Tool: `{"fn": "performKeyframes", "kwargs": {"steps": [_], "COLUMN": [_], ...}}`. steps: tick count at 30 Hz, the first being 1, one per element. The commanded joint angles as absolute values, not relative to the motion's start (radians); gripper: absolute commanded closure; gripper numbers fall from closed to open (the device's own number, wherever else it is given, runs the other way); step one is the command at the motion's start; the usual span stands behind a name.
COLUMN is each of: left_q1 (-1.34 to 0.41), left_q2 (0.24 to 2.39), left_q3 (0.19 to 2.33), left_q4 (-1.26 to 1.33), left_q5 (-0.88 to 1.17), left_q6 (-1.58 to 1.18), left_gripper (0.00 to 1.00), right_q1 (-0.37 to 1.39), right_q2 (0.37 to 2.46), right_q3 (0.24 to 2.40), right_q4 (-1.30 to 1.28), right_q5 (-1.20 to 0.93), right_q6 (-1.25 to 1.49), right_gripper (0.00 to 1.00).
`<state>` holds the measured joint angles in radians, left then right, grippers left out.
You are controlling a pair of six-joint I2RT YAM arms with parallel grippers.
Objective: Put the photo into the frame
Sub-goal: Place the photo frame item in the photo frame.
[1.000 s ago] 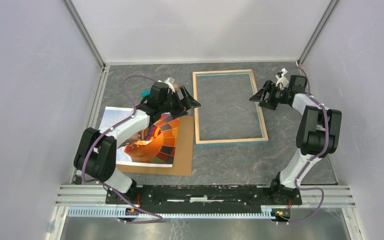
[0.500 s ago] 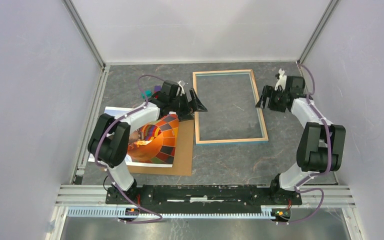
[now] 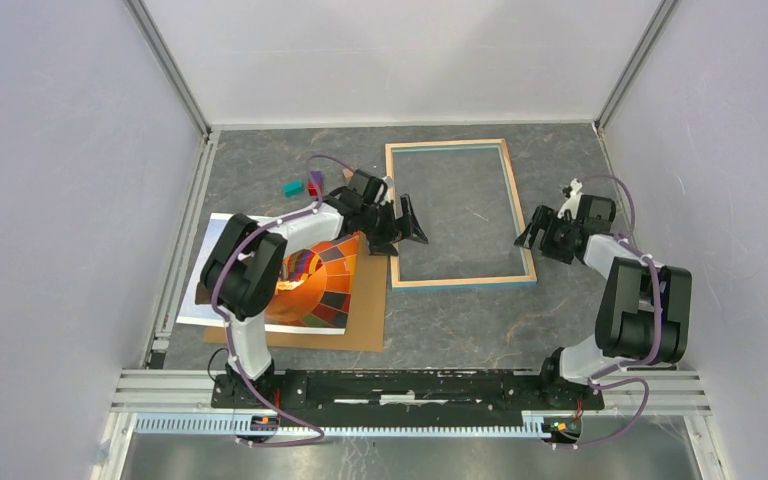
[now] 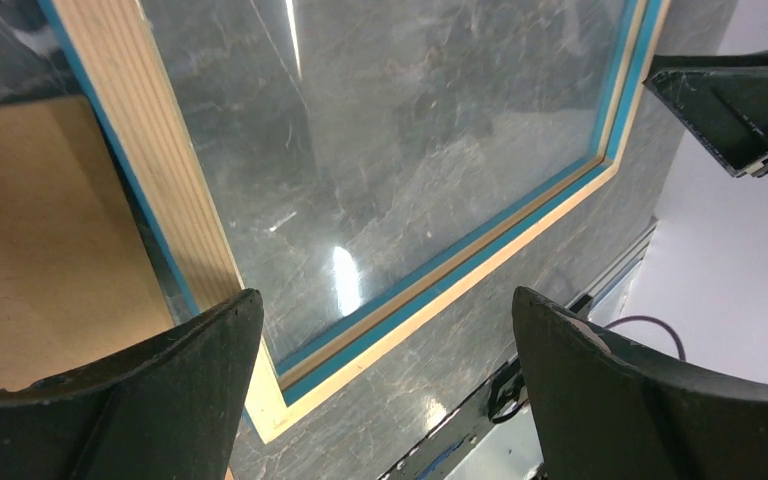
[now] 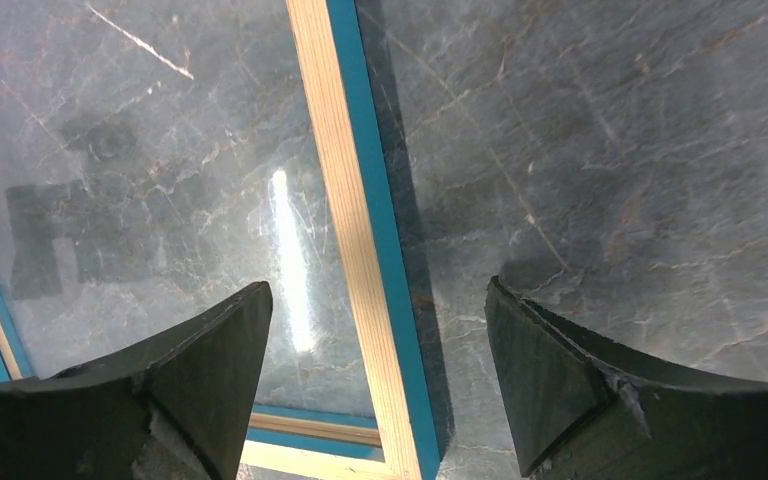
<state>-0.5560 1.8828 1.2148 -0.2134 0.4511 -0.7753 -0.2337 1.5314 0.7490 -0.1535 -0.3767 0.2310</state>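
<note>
The frame lies flat mid-table, pale wood side up with blue edges, glass showing the table through it. The photo, an orange and dark balloon print, lies at the left on a brown backing board. My left gripper is open and empty over the frame's left rail near its front corner; that rail shows in the left wrist view. My right gripper is open and empty, its jaws astride the frame's right rail near the front corner.
Small teal and red pieces lie behind the photo at the back left. Pale walls close in the table on three sides. The rail with the arm bases runs along the near edge.
My left gripper has moved right and nearer at the frame's left rail. My right gripper has moved nearer along the frame's right rail and lower.
</note>
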Motion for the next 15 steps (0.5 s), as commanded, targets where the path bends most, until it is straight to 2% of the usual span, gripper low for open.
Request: {"fn": "performKeyframes", "kwargs": {"steps": [1,9,15], "left_q1": [-0.58,-0.584,-0.536], "left_q2": [1.879,1.763,1.742], "left_q3": [1.268,1.273,1.255], "left_q4": [-0.261,-0.301,-0.353], "left_q5": [0.434,0.345,0.204], "left_q6": [-0.712,-0.66,-0.697], "left_gripper": [0.0,0.0,0.0], "right_q1": [-0.245,-0.257,-0.261], "right_q2": [1.49,1.422,1.348], "right_q3": [0.681,0.606,0.528], "right_q4": [-0.053,-0.055,-0.022], "right_q5": [-0.415,-0.372,-0.363], "right_q6": [0.264,0.228,0.228], "right_gripper": [0.16,0.16,0.19]}}
